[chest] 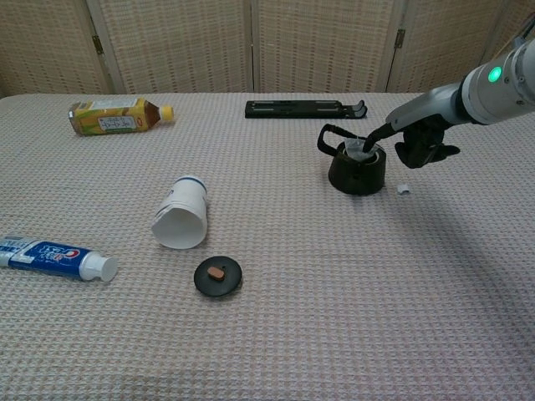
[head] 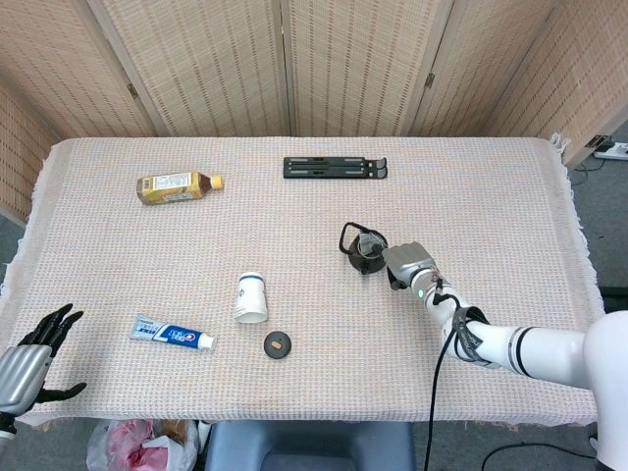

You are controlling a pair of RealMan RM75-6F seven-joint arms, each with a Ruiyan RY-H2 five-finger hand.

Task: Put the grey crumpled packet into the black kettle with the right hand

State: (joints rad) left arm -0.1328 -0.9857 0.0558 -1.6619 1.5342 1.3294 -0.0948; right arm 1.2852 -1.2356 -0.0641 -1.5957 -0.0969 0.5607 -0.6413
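Chest view shows the black kettle (chest: 357, 170) upright on the woven tablecloth (chest: 334, 317) with the grey crumpled packet (chest: 360, 149) sitting in its open mouth, and one finger of the right hand (chest: 418, 144) reaching to the kettle's rim at about 2 o'clock while the rest of the fingers curl in by the palm; whether that finger touches the packet cannot be told, and nothing appears to be gripped. A small white scrap (chest: 403, 190) lies just beside the kettle at its 4 o'clock, a detail the head view hides under the hand. Head view looks down on the same kettle (head: 365, 250) and shows the right hand (head: 410, 266) from its back, so the fingers are mostly hidden and only a pale grey patch shows inside the kettle. Only this view shows the left hand (head: 29, 361), at the table's 8 o'clock corner, fingers spread apart and holding nothing. Both views show a white cup (chest: 180, 214) on its side, a black lid (chest: 217, 276) at its 5 o'clock, a toothpaste tube (chest: 54, 258), a tea bottle (chest: 121, 115) and a black folding stand (chest: 305, 109) at the far edge.
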